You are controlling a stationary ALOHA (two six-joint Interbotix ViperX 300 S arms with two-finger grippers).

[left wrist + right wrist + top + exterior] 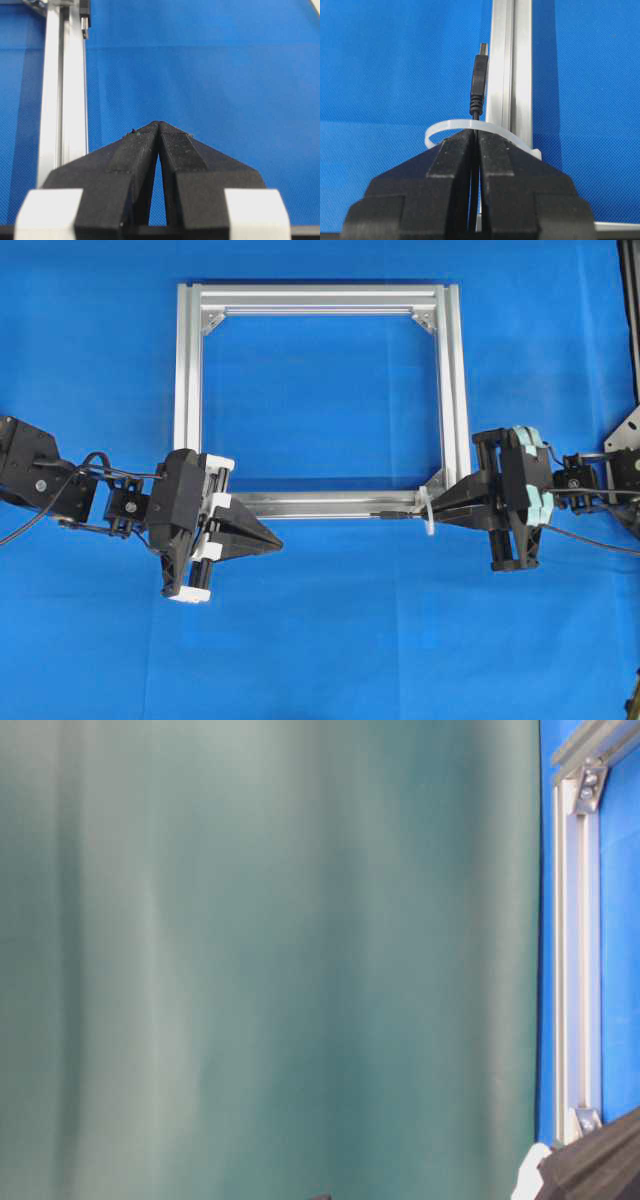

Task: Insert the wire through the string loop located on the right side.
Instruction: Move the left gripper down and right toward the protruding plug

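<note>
My right fingers (475, 134) are pinched shut on the wire (478, 82) just behind its plug, which pokes through the string loop (451, 126) beside the frame (512, 65). It's light and floppy, so gripping near the stiff plug suits. The overhead shows my left fingers (272, 540) closed, empty, well apart.

Most of the table-level view is blocked by a blurred green surface (270, 960); the frame (577, 950) is cut off at right.
</note>
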